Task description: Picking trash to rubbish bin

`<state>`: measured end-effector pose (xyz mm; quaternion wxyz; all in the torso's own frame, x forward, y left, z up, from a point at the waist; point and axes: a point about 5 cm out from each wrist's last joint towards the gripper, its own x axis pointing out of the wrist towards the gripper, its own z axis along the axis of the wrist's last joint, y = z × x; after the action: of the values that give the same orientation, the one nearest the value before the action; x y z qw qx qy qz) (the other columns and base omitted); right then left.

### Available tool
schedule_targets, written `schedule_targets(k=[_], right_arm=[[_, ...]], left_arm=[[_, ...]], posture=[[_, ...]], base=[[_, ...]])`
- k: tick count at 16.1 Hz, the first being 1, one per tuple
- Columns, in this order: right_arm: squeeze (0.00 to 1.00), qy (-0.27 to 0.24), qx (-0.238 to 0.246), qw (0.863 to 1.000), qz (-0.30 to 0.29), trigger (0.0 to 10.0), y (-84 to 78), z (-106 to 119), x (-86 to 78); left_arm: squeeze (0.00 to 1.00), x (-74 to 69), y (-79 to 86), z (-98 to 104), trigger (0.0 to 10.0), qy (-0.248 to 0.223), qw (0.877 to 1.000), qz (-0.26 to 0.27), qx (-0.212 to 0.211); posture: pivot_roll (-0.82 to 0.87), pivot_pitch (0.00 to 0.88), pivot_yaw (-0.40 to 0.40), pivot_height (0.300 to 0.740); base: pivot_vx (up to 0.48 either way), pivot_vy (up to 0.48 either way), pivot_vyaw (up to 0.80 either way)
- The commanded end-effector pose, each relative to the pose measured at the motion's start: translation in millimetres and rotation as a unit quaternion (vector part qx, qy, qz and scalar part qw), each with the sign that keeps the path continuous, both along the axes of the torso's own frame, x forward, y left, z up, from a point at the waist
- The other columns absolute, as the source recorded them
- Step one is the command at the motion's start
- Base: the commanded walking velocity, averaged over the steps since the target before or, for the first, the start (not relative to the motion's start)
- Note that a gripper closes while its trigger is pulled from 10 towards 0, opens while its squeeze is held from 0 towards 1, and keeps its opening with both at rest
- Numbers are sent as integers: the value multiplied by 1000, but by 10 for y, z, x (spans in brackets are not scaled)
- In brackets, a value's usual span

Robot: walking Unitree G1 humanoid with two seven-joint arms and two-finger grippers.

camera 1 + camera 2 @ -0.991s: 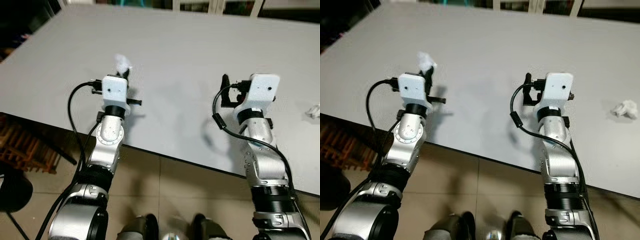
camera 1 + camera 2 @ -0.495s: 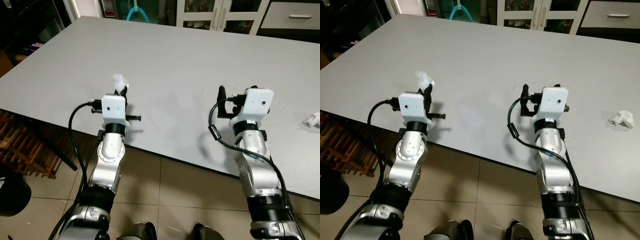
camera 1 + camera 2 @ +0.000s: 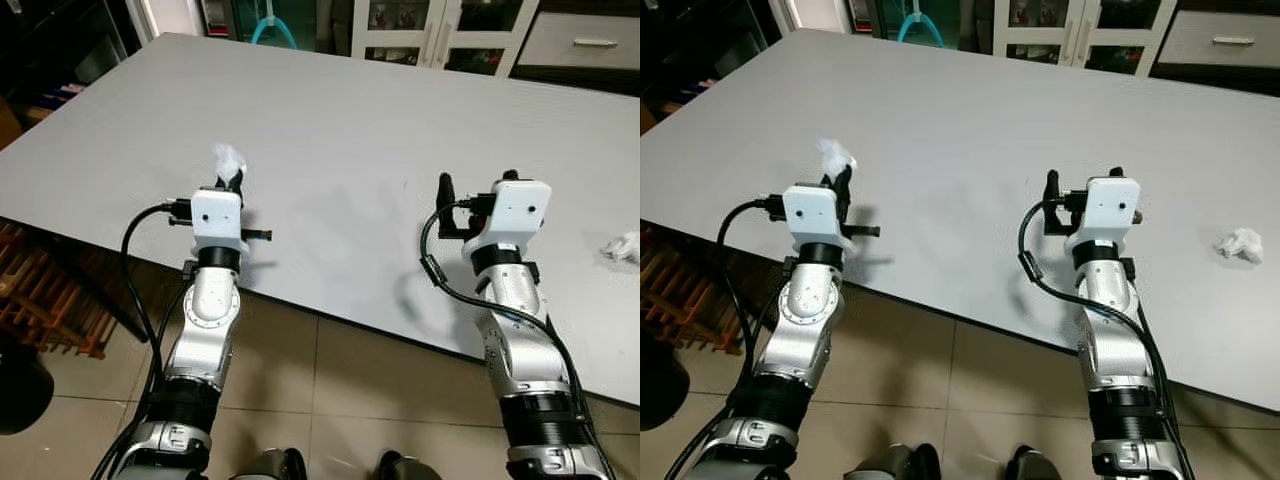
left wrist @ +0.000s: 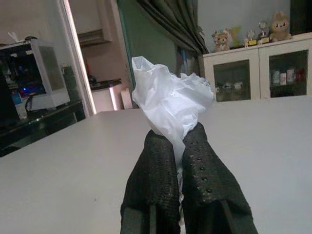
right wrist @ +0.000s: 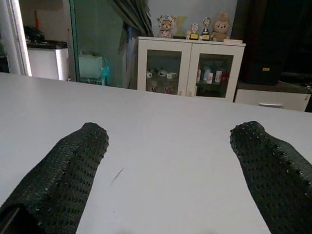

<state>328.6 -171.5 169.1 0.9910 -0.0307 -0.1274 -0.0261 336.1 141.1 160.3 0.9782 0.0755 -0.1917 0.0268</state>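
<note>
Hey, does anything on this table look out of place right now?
Yes: a crumpled tissue lies loose near the grey table's right edge. Another tissue wad is pinched in the left gripper.

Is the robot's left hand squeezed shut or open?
Shut. The left gripper has its two black fingers pressed together on a crumpled white tissue, which sticks out past their tips, above the grey table.

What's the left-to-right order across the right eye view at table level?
Crumpled white tissue pinched in the left gripper → right gripper, open over the grey table → second crumpled white tissue wad lying near the table's right edge.
</note>
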Motion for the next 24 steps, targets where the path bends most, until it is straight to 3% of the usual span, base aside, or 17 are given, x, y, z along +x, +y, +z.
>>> schedule_targets(k=[1,7,11,24], right_arm=[[0,-5,0,1000,13,10000,49,16,16],[0,14,7,1000,25,10000,88,-62,-67],[0,19,10,1000,12,10000,7,-61,-68],[0,23,12,1000,8,10000,2,-44,-78]], left_arm=[[0,-14,3,-22,10000,6,1000,7,2],[0,-81,-67,-87,10000,22,1000,5,8],[0,-86,-110,-76,10000,22,1000,0,6],[0,-79,-123,-15,10000,15,1000,-2,4]], posture=[[-20,99,52,740],[-15,192,34,740],[-18,205,30,740],[-26,224,27,740]], base=[[0,0,0],[0,0,0],[0,0,0],[-20,0,0]])
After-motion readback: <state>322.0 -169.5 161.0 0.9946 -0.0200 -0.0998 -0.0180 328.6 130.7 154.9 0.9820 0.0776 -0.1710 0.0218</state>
